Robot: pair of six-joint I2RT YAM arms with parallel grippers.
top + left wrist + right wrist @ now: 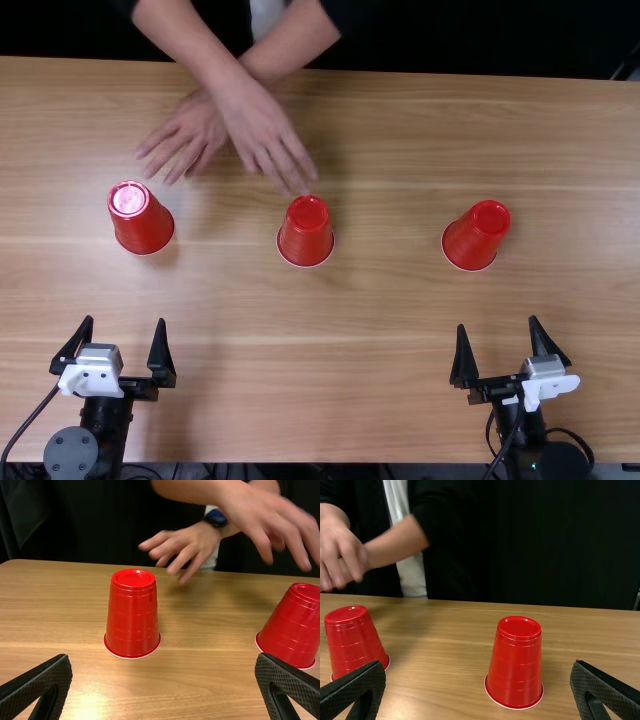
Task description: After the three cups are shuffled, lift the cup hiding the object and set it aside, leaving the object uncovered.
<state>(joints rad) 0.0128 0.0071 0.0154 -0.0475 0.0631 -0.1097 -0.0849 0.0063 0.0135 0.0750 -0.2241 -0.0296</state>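
Three red plastic cups stand upside down in a row on the wooden table (400, 330), well apart from one another. The left cup (140, 218) is straight ahead of the left gripper (122, 338). The right cup (477, 236) is straight ahead of the right gripper (498, 342). The middle cup (306, 232) lies ahead and between the two, inward of each. Which one covers the object cannot be told.

Such cups are likely very light, thin-walled and springy, with slick tapered sides. A hard pinch would buckle the wall, and a loose one could slip toward the narrow base. A gentle hold across the body at about mid-height looks safest, followed by a straight lift.

Both grippers are held well above the table by its near edge, fingers pointing forward at the cups, spread wide and holding nothing.

Beyond the cups a person's forearms cross. The nearer hand (265, 135) has its fingertips just beside the middle cup's top, contact unclear. The other hand (185, 135) hovers beyond the left cup, apart from it.
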